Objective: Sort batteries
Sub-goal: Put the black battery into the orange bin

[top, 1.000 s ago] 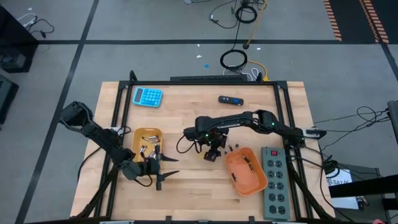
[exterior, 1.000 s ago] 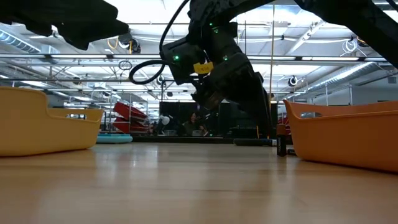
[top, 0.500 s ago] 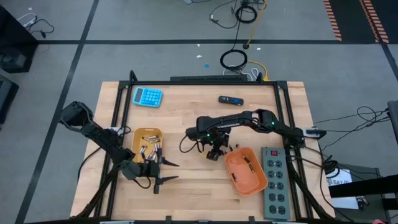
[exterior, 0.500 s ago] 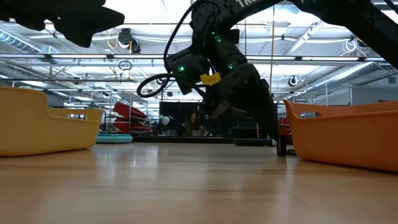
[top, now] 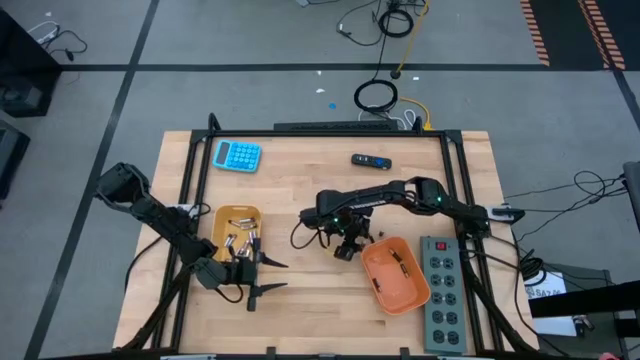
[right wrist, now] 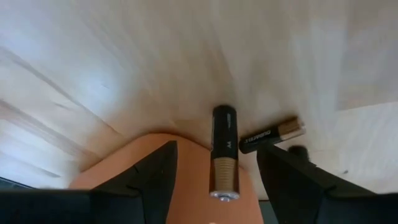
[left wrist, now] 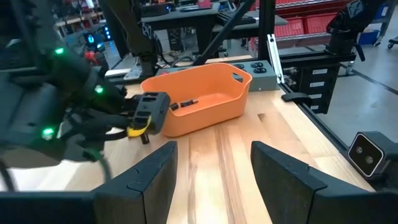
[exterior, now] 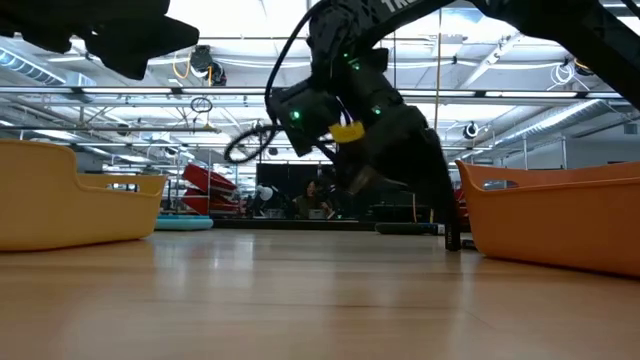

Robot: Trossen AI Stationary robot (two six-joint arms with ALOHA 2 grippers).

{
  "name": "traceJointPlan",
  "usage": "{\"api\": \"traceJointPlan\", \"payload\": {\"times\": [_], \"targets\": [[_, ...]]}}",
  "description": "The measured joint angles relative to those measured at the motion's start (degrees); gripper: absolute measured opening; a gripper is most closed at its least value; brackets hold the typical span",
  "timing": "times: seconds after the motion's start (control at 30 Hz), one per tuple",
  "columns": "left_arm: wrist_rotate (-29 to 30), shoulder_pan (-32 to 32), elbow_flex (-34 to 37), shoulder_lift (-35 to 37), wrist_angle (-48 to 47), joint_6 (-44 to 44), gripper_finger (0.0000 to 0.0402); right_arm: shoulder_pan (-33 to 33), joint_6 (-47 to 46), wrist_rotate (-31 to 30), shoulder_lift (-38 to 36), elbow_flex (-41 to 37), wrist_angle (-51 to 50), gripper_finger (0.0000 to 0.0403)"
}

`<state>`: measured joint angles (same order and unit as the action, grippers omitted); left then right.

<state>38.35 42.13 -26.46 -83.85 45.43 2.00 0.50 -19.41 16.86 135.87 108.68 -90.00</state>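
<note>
Reaching in from the right, the right gripper (top: pixel 347 247) points down with fingers spread, empty, over one battery standing and another lying on the table (top: pixel 300 190) beside the orange tray (top: pixel 395 275), while the left gripper (top: pixel 262 275) waits open near the yellow tray (top: pixel 222 217).

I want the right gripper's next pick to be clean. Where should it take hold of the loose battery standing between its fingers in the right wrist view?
Probably around the middle of the battery, coming straight down from above. It appears to stand upright on the table beside the orange tray, and the right gripper is open, one finger on each side of it. A second battery lies close by, so keep the closing narrow.
</note>
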Motion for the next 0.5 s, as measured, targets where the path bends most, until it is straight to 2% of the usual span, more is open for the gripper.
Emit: {"api": "traceJointPlan", "payload": {"times": [0.27,0.5], "targets": [[0.02,0.0,0.0,0.0,-0.96,0.62,0.0214,-0.99,0.69,-0.71,-0.2,-4.67,0.0,0.0212],[0.02,0.0,0.0,0.0,-0.96,0.62,0.0214,-0.95,0.84,-3.62,-0.2,-5.51,0.0,0.0209]]}}
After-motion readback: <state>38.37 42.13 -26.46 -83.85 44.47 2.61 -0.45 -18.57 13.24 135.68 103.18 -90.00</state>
